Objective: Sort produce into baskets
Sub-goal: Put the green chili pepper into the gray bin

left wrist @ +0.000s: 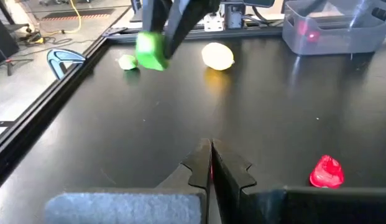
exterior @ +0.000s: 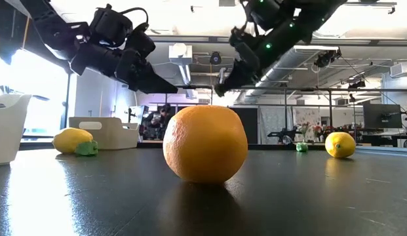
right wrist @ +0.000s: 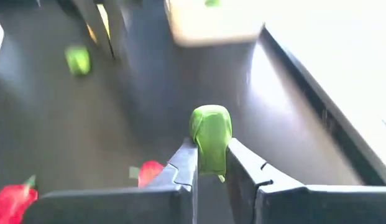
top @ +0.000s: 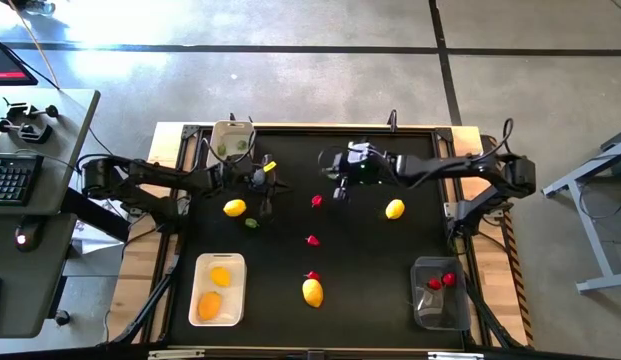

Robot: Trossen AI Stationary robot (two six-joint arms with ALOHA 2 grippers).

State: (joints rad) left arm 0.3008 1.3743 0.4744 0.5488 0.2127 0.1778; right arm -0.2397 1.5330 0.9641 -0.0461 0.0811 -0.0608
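Right gripper is pinching a small green piece between its fingers, up off the black table around the far middle. Left gripper has its fingers pressed together with nothing in them, hanging over the far left of the table close to the beige-white tub. Counting from overhead: three baskets, that tub at the far left with a couple of green bits inside, a white tray near left, and a clear bin near right. Yellow ovals: three loose on the table, one far left, one right of centre, one near centre, plus two more sitting in the white tray. Red pieces: three loose down the middle, and two in the clear bin. One more green piece lies on the table just beside the far-left yellow oval.
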